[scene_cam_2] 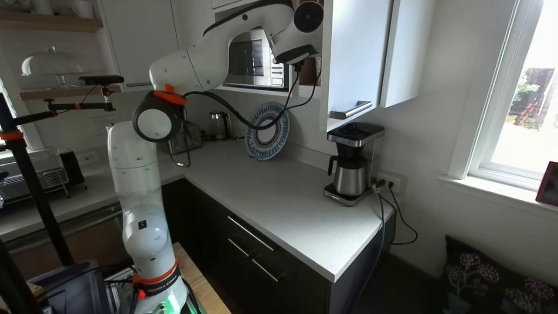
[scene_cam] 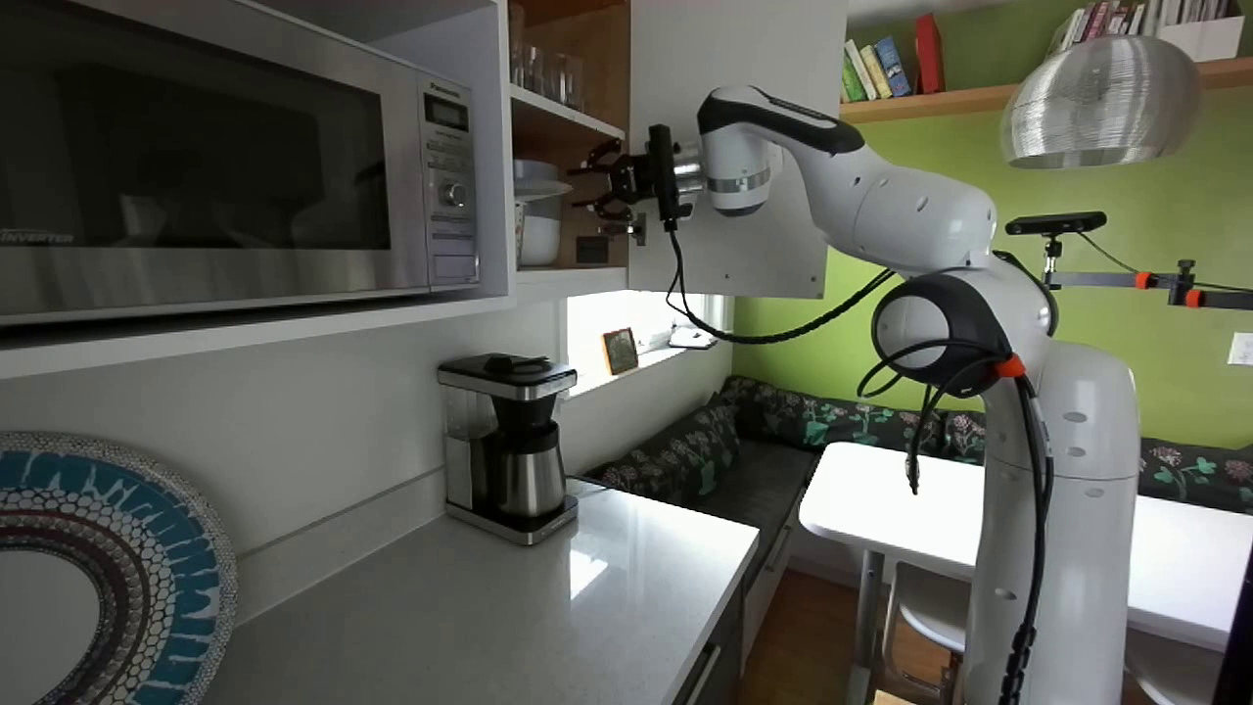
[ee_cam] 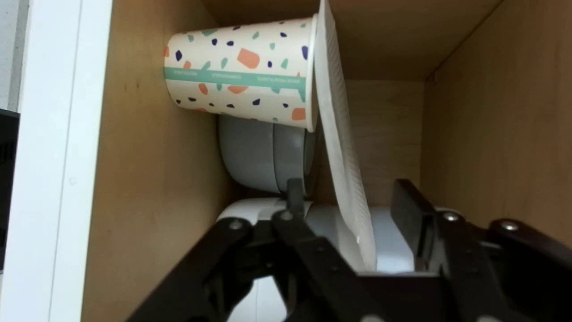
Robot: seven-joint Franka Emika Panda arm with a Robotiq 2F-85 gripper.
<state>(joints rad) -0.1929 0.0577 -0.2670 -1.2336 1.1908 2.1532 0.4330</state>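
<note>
Thin, ridged white plate [ee_cam: 339,125] against a colour-flecked cup [ee_cam: 237,58], between the spread fingers of the tool [ee_cam: 350,192]

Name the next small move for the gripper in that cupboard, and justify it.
I'd probably back the gripper straight out, jaws apart: they stand open on either side of the white plate, which appears to rest on the patterned cup.
</note>
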